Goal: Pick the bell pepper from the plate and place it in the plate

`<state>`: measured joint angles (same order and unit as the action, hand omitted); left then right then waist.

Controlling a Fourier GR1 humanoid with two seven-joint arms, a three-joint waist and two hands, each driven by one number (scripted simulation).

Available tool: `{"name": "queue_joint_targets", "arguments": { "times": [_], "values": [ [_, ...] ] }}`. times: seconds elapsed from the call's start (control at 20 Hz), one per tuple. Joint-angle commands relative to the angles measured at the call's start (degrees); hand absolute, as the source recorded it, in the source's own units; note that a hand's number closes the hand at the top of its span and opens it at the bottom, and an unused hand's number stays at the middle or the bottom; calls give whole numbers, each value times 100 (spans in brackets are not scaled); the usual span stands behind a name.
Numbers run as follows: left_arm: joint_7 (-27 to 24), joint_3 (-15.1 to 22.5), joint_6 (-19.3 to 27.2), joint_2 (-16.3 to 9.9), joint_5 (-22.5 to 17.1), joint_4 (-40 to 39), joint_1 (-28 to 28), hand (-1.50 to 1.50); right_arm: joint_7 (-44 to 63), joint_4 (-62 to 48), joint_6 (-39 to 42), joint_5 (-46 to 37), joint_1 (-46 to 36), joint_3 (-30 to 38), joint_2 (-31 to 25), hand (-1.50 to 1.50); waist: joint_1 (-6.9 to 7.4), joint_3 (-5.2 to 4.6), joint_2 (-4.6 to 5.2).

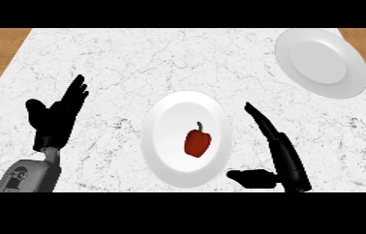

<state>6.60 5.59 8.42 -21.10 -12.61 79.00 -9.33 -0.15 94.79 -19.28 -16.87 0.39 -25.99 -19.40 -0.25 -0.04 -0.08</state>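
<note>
A red bell pepper with a green stem lies on a white plate in the middle of the marble counter. A second white plate, bare, sits at the far right corner. My right hand stands just right of the near plate, fingers straight and pointing away, thumb spread toward the plate's lower rim; it holds nothing. My left hand rests open at the left, fingers up, well away from both plates.
The white marble counter fills the view. Wooden surface shows beyond its far left and far right corners.
</note>
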Motion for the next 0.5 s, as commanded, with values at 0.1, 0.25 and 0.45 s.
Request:
{"name": "queue_joint_targets", "arguments": {
  "times": [0.1,0.25,0.45],
  "values": [
    [-4,-320,-331,-17,-14,-340,-200,0,1370,444,446,-777,-292,-296,150,-150,13,1,7],
    [23,-195,-210,65,121,-226,-220,0,2394,700,1115,-747,-700,-373,56,-150,26,-1,6],
    [153,-231,-131,117,196,62,-21,0,2864,630,1515,-1069,-769,-635,177,-150,40,2,2]
  ]
}}
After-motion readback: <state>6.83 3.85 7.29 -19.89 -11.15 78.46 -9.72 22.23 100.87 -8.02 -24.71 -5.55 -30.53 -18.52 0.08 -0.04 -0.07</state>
